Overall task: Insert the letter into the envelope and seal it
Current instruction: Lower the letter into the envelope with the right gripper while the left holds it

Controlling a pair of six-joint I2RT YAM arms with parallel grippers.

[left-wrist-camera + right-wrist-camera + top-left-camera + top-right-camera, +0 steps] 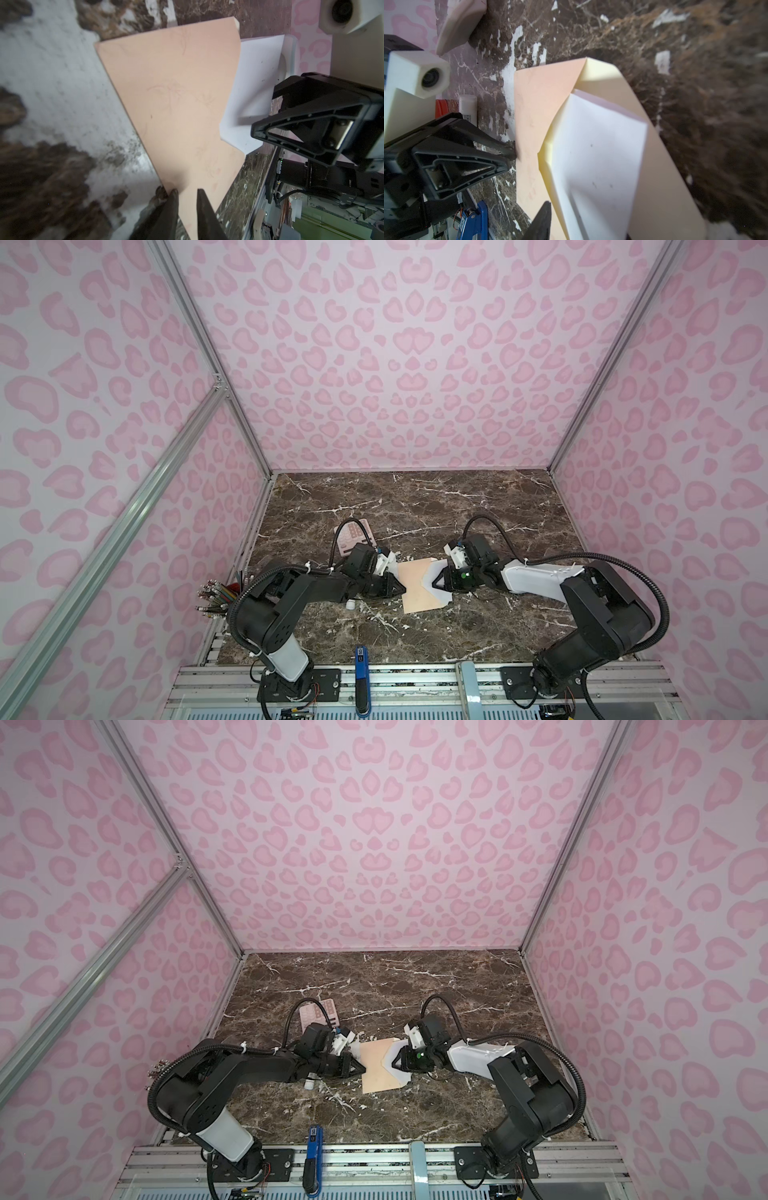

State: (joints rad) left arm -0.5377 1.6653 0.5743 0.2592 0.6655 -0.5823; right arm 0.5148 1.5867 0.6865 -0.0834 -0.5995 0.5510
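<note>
I'm in the insertion step. The flat peach-tan paper envelope (415, 589) lies near the middle of the table, between the two arms. Its paler flap (670, 187) is folded open toward the right arm. The thin white paper letter (596, 158) is only partway in. In the left wrist view its leading edge runs under the peach front panel, while most of the sheet lies exposed on the open flap.

The left pincer (187, 192) sits at the envelope's opposite edge with its jaws a narrow gap apart, one tip at the edge and one over the paper. I read that as pinning the envelope down rather than clamping it, though I can't confirm contact from this angle. The right pincer (435, 581) hovers over the exposed letter with its jaws parted and nothing held.

My next move, as I judge it, is to push the sheet deeper with the right pincer, low and along the table, until it clears the fold line. The left side has to brace the envelope against sliding while I do that. Only then can the flap come over. Paper this thin may buckle.

The table (415, 506) is dark brown marble-look with white veins. Pink blotch-print walls (374, 364) on an aluminium frame enclose it. A pink calculator (351, 536) lies behind the left arm, and a small white cylinder (467, 110) lies near the left pincer.
</note>
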